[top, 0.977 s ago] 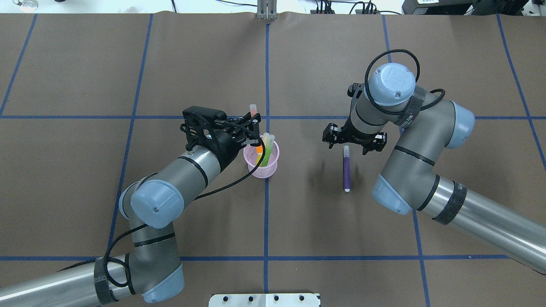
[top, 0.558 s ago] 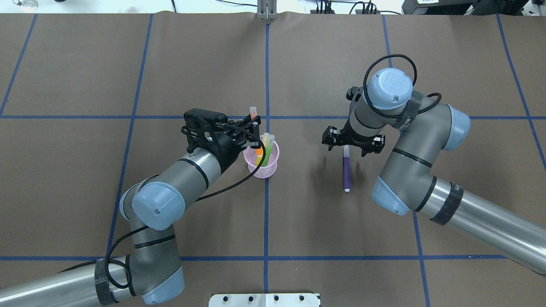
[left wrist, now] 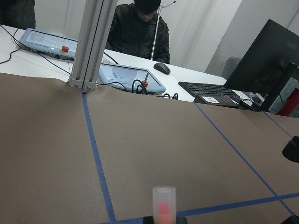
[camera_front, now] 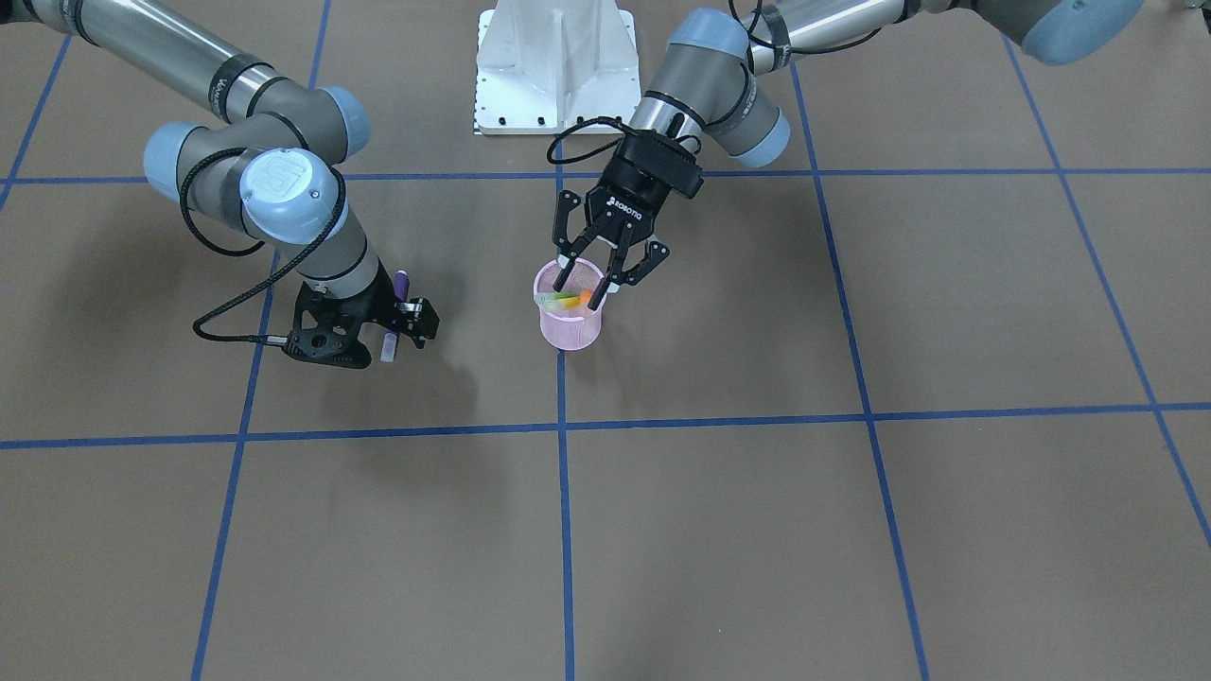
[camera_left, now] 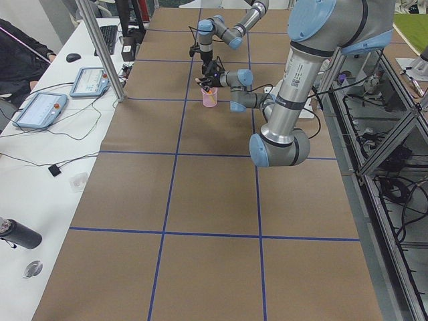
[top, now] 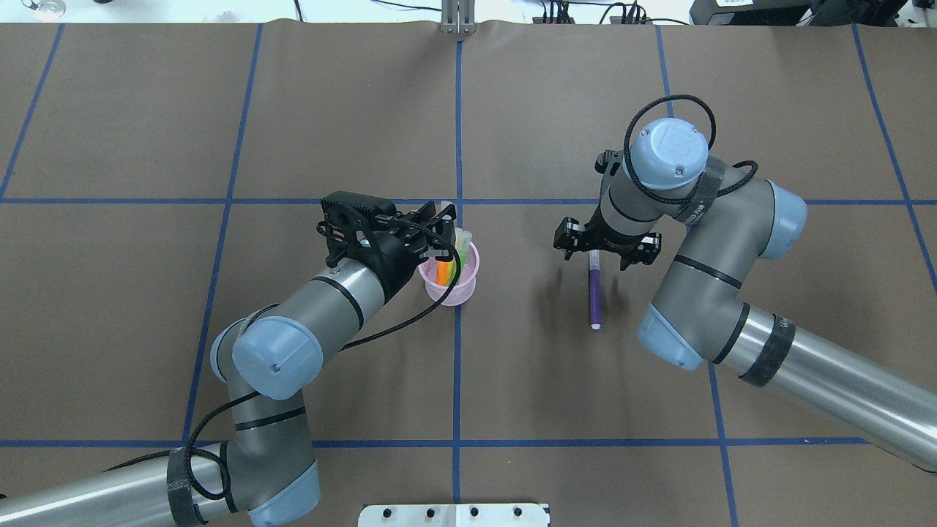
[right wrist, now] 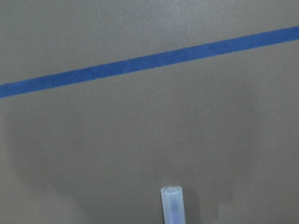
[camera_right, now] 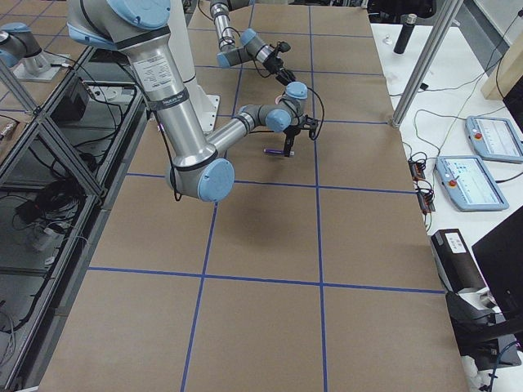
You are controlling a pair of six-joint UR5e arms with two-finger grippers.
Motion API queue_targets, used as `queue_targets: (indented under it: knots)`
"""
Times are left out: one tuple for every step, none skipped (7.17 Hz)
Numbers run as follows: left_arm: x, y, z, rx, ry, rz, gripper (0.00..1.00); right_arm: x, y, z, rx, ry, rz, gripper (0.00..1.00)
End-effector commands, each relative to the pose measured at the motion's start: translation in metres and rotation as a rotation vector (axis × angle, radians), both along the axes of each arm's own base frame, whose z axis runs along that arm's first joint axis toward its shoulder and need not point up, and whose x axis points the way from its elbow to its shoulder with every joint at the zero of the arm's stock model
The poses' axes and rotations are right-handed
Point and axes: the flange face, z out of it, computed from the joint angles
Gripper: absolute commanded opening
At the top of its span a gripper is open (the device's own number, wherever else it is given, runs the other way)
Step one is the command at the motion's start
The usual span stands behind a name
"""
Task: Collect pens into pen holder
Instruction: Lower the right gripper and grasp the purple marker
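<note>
The pink mesh pen holder stands near the table's middle. An orange pen and a green pen lean inside it with pale caps up. My left gripper hangs over the holder's rim, open, its fingers either side of the orange pen. That pen's cap shows in the left wrist view. A purple pen lies flat on the table to the right. My right gripper is open and straddles its capped end.
Blue tape lines cross the brown table cover. The white robot base sits at the table's near edge. Beyond the far edge are desks with tablets, a keyboard and a seated person.
The orange pen has gone down into the pen holder, and my left gripper has shifted slightly right and opened a little. My right gripper has sunk a little over the purple pen's capped end.
</note>
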Motion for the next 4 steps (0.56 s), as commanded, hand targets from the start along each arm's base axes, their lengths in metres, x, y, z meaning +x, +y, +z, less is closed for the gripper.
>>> queue_targets:
  knots:
    - [-0.0142, 0.0066, -0.0218, 0.022, 0.036, 0.026, 1.0, 0.0, 0.0008, 0.0021, -0.002, 0.003, 0.0, 0.88]
    - [-0.0167, 0.0065, -0.0242, 0.025, 0.041, 0.025, 1.0, -0.0003, 0.002, 0.0042, -0.005, 0.005, -0.002, 0.75]
    - [-0.0178, 0.005, -0.0242, 0.026, 0.039, 0.023, 1.0, -0.0005, 0.003, 0.0063, -0.006, 0.008, -0.003, 0.6]
    - [-0.018, 0.0039, -0.0236, 0.025, 0.039, 0.02, 1.0, -0.0042, 0.0067, 0.0081, -0.006, 0.01, -0.012, 0.58]
